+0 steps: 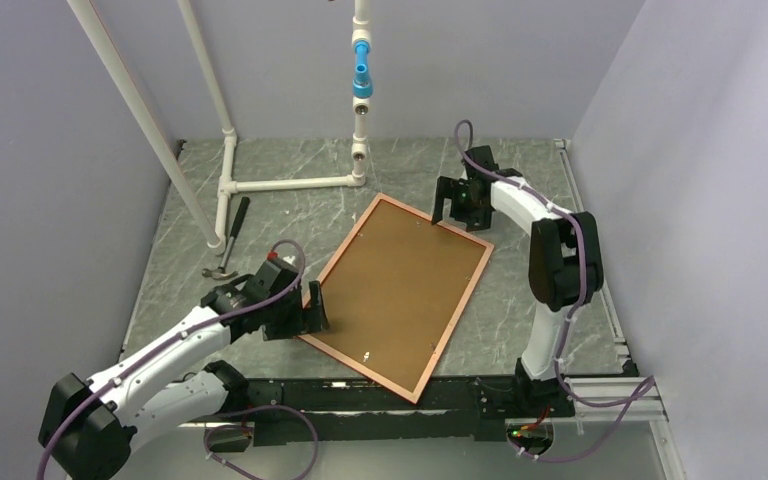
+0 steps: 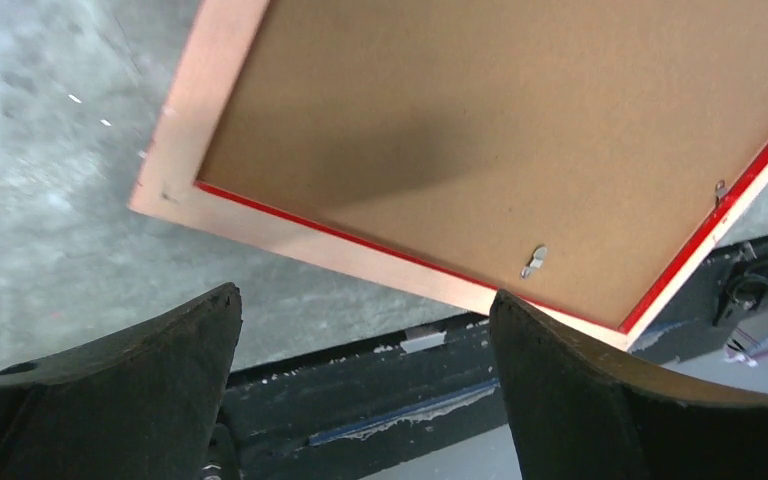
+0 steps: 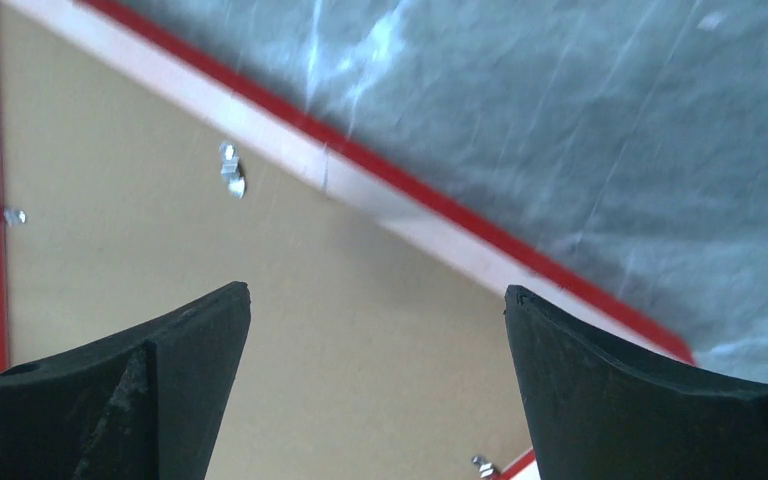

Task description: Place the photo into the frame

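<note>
Hammer (image 1: 232, 232), unlike frame (image 2: 260, 223), shows overhead only.

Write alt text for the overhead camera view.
A picture frame lies face down, brown backing board up, angled across a marbled table. The left gripper is open by its near-left corner, the right gripper open above its far edge; a hammer lies to the left.

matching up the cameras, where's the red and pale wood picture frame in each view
top external: red-edged pale wood rectangular picture frame lies centre, tilted, back up.
left wrist: frame fills the upper right, two corners showing.
right wrist: frame edge runs diagonally, upper left to lower right.
shared landmark: brown fibreboard backing board inside it.
</note>
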`<state>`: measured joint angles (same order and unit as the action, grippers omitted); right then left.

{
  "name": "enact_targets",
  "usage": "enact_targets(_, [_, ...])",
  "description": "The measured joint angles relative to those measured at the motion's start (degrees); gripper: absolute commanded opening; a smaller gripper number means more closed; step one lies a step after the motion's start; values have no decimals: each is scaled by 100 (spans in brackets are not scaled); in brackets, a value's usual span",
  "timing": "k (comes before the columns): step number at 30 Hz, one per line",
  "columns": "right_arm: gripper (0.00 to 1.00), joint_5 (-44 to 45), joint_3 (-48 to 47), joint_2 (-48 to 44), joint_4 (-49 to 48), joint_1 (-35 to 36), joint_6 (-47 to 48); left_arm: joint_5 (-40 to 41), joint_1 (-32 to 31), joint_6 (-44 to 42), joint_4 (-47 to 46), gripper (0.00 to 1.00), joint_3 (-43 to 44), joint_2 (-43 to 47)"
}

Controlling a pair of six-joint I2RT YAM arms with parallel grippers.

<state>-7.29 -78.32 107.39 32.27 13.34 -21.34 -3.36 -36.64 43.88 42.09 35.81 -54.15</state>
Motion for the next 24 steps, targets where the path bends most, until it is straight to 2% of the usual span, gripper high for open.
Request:
enact_targets(6, [100,-74,-1054,850,282,-376,179,-511,-149,546,-483,96,-726,229])
enact_targets(12, [100,-302,-1554,1432,378,-605,299,-782,-216,929,-1158,96,-1003,-7])
enact_targets(17, [100,-741,-1340,1484,199,-627,328,-837,-219,1119,-1696,96,-1056,-474])
enact_targets(24, [100,-1320,-291,890,-581,-750,302,-894,-205,1191,-1991,96,-774,-1130])
